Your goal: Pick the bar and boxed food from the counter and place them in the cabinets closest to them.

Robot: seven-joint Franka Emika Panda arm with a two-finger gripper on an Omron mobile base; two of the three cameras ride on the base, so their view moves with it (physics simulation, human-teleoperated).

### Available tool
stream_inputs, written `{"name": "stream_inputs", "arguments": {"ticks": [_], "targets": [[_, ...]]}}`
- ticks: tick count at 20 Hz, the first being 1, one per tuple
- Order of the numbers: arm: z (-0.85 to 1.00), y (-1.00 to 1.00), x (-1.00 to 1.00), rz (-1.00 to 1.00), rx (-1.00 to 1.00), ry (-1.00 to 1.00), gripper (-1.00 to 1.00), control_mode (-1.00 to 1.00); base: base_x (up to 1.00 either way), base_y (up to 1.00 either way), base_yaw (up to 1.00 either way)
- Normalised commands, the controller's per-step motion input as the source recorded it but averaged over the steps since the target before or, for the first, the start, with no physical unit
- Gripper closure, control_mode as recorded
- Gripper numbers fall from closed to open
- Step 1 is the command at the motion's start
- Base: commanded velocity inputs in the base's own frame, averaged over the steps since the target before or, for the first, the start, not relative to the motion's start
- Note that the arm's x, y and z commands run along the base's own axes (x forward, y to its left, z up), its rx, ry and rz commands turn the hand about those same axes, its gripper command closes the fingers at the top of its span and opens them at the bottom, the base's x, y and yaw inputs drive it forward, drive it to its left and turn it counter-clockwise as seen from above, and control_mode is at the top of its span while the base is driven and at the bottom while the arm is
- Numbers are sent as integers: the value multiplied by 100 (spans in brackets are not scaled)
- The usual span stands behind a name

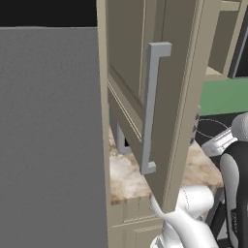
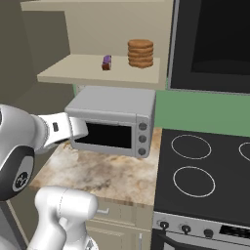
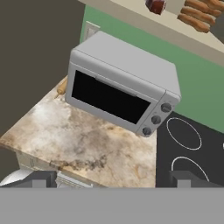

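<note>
My gripper [image 3: 113, 177] is open, its two dark fingertips [image 3: 40, 178] set wide apart with nothing between them. It hovers high over the marbled counter [image 3: 87, 140], in front of a grey toaster oven [image 3: 122, 87]. In the open cabinet [image 2: 73, 73] above, a small red thing with a purplish top [image 2: 106, 62] stands on the shelf; it looks like the boxed food. The hand view shows it at its top edge [image 3: 155, 5]. A tan stick-like end [image 3: 62, 86] pokes out at the toaster oven's left side. It may be the bar, but it is mostly hidden.
The cabinet door [image 1: 155, 97] with its grey handle [image 1: 152, 106] stands swung open in the left base view, beside a grey fridge [image 1: 48, 135]. A stack of brown discs [image 2: 140, 52] shares the shelf. A black stovetop [image 2: 205, 171] lies right of the counter, under a black microwave [image 2: 215, 44].
</note>
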Motion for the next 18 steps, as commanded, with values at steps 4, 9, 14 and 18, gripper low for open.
{"name": "stream_inputs", "arguments": {"ticks": [4, 9, 14, 18], "targets": [[0, 0, 0, 0, 0, 0, -100, 100, -50, -3, 0], [0, 0, 0, 0, 0, 0, -100, 100, -53, -6, 0], [0, 0, 0, 0, 0, 0, -100, 100, -44, -3, 0], [0, 0, 0, 0, 0, 0, -100, 100, -22, -1, 0]]}}
